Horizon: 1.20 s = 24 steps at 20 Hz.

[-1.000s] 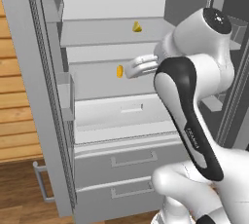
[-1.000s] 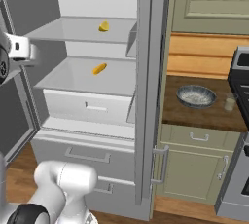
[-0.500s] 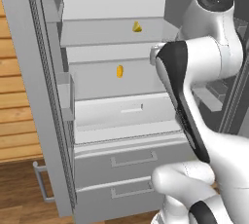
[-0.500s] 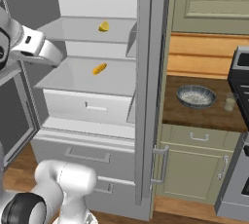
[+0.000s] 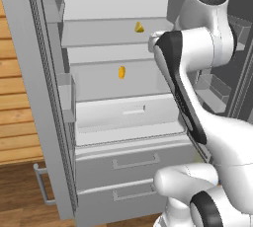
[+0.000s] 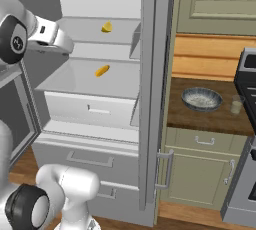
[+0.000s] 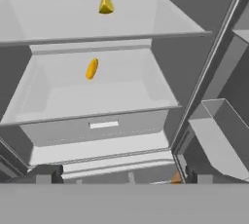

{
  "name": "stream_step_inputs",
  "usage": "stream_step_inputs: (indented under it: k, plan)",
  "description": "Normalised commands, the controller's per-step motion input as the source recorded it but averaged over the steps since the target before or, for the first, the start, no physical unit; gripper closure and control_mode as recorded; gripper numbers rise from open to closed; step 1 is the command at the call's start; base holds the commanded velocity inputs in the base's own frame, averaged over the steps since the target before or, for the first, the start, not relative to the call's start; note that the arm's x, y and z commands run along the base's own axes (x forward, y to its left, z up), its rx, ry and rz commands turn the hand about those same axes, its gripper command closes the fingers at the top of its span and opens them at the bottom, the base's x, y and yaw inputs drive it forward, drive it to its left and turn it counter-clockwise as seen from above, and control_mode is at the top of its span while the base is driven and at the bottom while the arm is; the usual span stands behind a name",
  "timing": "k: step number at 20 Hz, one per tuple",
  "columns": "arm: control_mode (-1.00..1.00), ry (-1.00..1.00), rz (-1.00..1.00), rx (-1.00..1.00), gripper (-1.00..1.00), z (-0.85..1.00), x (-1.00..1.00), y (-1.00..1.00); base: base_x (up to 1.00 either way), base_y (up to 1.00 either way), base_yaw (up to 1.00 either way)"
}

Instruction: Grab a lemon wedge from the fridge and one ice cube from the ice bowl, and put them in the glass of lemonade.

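Note:
The fridge (image 5: pixel 123 164) stands open, with white shelves and two lower drawers. A tiny yellow lemon wedge (image 5: pixel 139 26) (image 6: pixel 106 26) (image 7: pixel 106 4) lies on the upper shelf. My gripper (image 7: pixel 121 177) is open and empty, its fingertips (image 7: pixel 44 174) wide apart. It points into the fridge from in front of the shelves, well short of the wedge. My white hand (image 6: pixel 55 36) hangs left of the shelves. The grey ice bowl (image 6: pixel 201 99) and the small glass of lemonade (image 6: pixel 236 105) stand on the dark counter right of the fridge.
An orange-yellow oblong piece (image 5: pixel 121 72) (image 7: pixel 91 68) lies on the shelf below the wedge. The open fridge door's edge (image 6: pixel 150 94) stands between shelves and counter (image 6: pixel 180 116). Door bins (image 7: pixel 219 135) sit to the right of the hand. A stove (image 6: pixel 247 124) borders the counter.
The arm has swung upward and closer to the open fridge. The hand has risen to shelf height and turned to face the shelves. The wedge has not moved.

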Motion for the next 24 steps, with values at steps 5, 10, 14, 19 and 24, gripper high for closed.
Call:
stream_step_inputs:
  k: [5, 10, 14, 19, 24]
  plan:
    - [-1.00, -0.11, 0.04, 0.00, -1.00, 0.14, 0.96, 0.00, 0.00, 0.00, 0.00]
    - [-1.00, -0.01, 0.05, 0.00, -1.00, 0.00, 1.00, 0.00, 0.00, 0.00, 0.00]
    - [-1.00, -0.13, 0.14, 0.00, -1.00, 0.03, 0.84, -0.04, 0.00, 0.00, 0.00]
    - [-1.00, -0.17, 0.12, 0.03, -1.00, 0.14, 0.07, -0.23, 0.00, 0.00, 0.00]
    - [-1.00, -0.02, 0.05, 0.00, -1.00, -0.01, 0.57, -0.09, 0.00, 0.00, 0.00]
